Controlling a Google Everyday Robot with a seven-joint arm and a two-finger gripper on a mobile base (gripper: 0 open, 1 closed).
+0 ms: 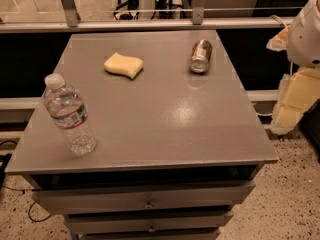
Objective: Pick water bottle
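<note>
Water bottle (69, 115) standing near front-left corner of grey drawer cabinet (165, 119), white cap on. Yellow sponge (123, 65) and brown can (201, 56), lying on its side, sit toward back. Gripper (296, 100) way off at right edge, beside cabinet, well apart from bottle. How open it is, honestly can't tell.

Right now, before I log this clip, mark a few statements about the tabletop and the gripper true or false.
1. The water bottle stands near the table's front left corner. True.
2. The can stands upright. False: it lies on its side.
3. The gripper holds the water bottle. False: it is beyond the table's right edge, far from the bottle.
4. A yellow sponge lies left of the can. True.
</note>
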